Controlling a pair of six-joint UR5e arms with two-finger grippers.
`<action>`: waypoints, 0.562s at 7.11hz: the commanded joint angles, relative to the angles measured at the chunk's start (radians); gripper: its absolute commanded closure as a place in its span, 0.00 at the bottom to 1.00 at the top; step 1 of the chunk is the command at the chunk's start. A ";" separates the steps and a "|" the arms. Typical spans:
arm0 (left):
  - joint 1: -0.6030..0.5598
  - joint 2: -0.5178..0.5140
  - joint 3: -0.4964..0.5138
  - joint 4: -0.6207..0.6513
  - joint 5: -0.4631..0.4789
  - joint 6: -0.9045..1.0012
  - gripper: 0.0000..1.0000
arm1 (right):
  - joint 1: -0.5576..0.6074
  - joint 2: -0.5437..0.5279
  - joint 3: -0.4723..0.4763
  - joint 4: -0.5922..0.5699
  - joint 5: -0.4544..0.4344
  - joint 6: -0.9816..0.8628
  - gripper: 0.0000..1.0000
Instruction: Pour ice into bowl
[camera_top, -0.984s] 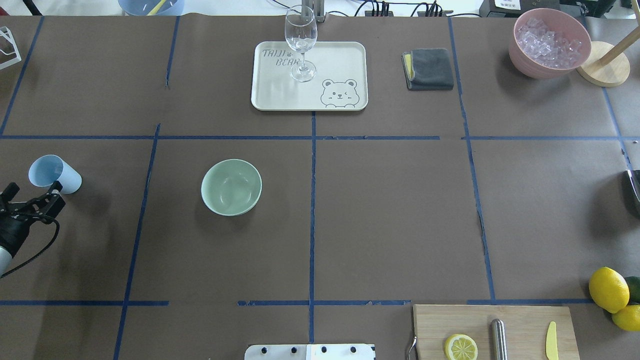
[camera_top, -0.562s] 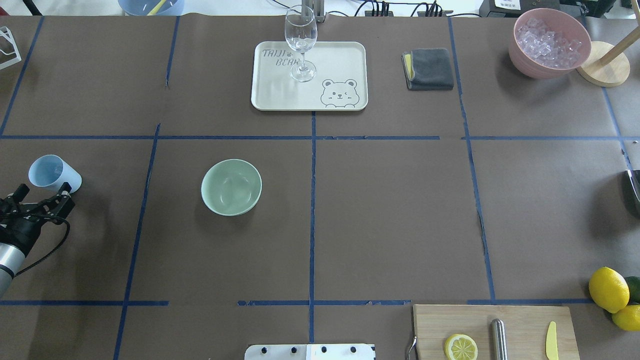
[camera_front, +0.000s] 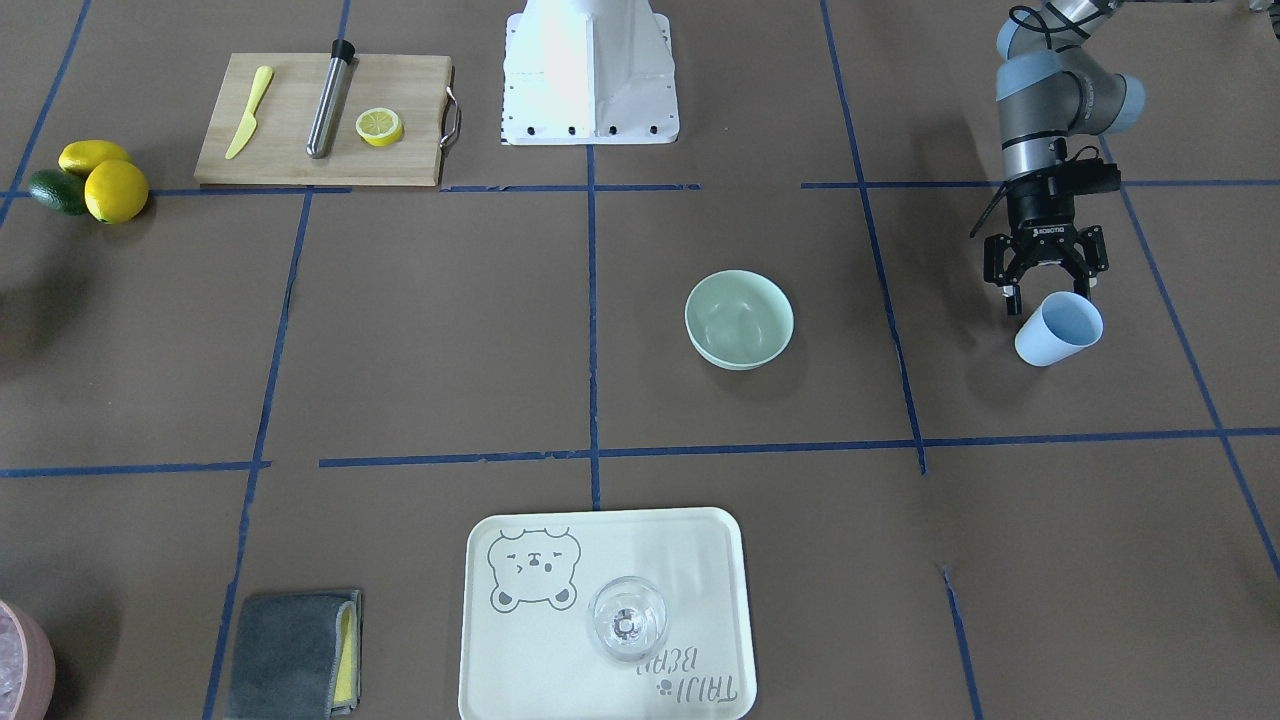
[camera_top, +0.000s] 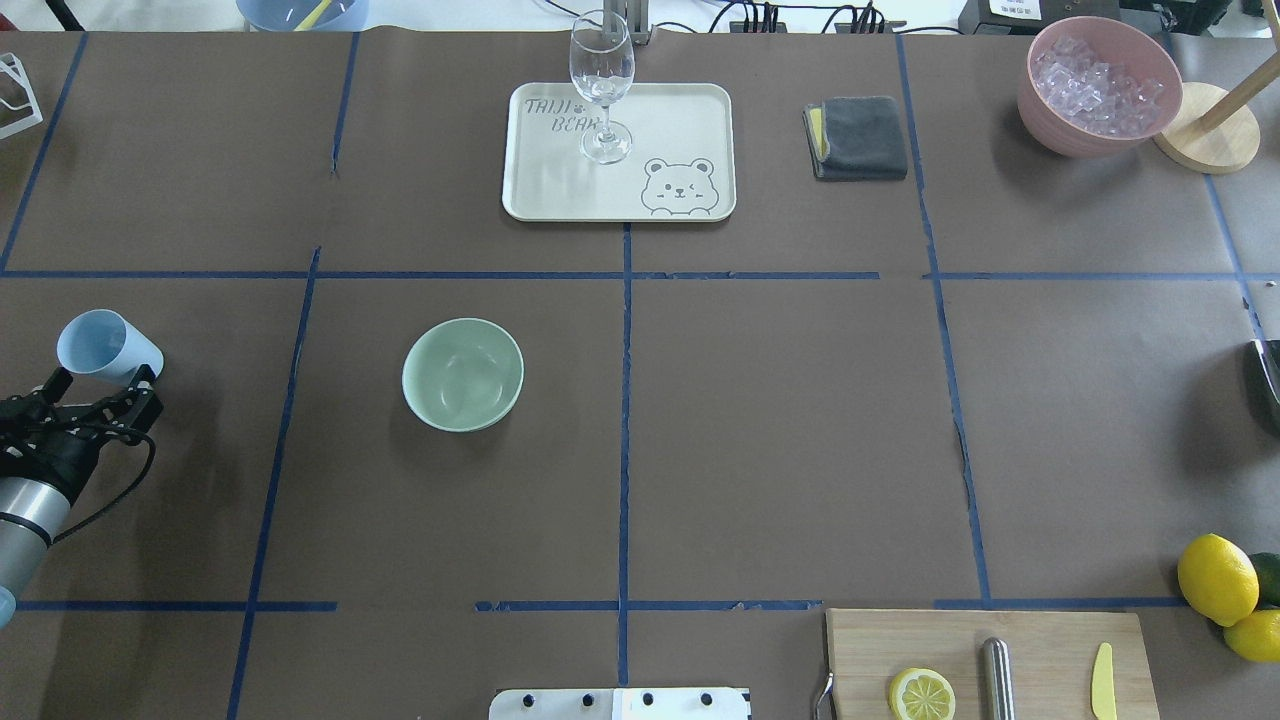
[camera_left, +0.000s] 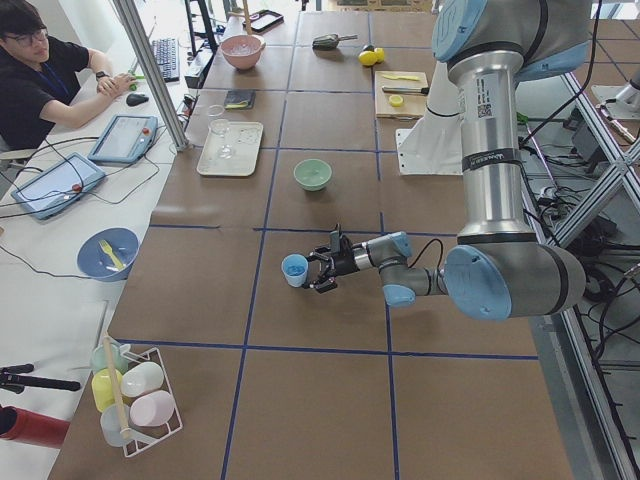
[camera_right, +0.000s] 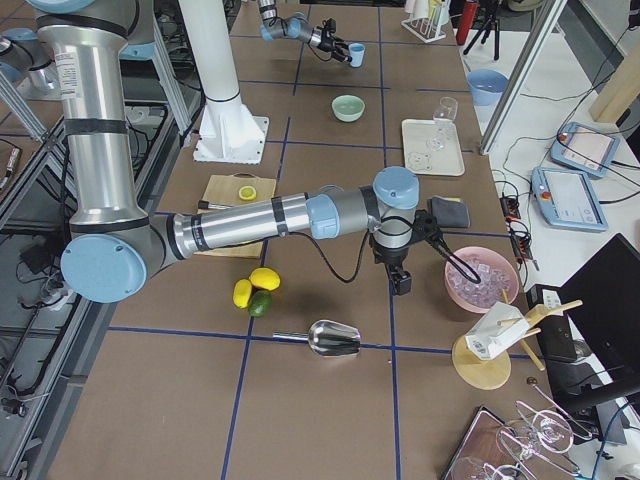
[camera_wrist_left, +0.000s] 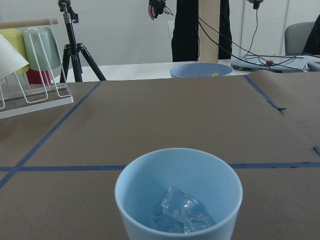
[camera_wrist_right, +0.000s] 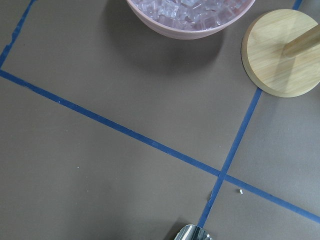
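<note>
The ice (camera_wrist_left: 182, 212) sits in the blue cup (camera_top: 108, 346), well apart from the green bowl (camera_top: 462, 374). The left gripper (camera_top: 103, 380) has its jaws open by the cup. The jaws of the right gripper (camera_right: 401, 284) are open too. The tray (camera_top: 690, 110) says "TAIJI BEAR".

Farthest from the right hand (camera_right: 404, 287), a pink bowl (camera_wrist_right: 187, 29) is sitting on the brown worktop (camera_wrist_right: 100, 200), holding a heap of clear cubes (camera_wrist_right: 190, 6) (only its near part is showing). Just beside it a round wooden base (camera_wrist_right: 270, 70) is carrying a slanting wooden stick (camera_wrist_right: 304, 41). Two blue tape lines (camera_wrist_right: 125, 130) are crossing closer to the hand, and a shiny metal edge (camera_wrist_right: 193, 233) is peeking in nearest it.
</note>
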 joint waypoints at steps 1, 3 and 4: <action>-0.058 -0.040 0.015 0.001 -0.026 -0.002 0.01 | 0.000 0.000 0.000 0.000 0.000 0.000 0.00; -0.086 -0.061 0.032 0.004 -0.024 -0.005 0.01 | 0.000 0.000 0.000 0.000 -0.002 0.000 0.00; -0.092 -0.064 0.050 0.004 -0.024 -0.008 0.01 | 0.000 0.000 0.000 0.000 -0.002 0.000 0.00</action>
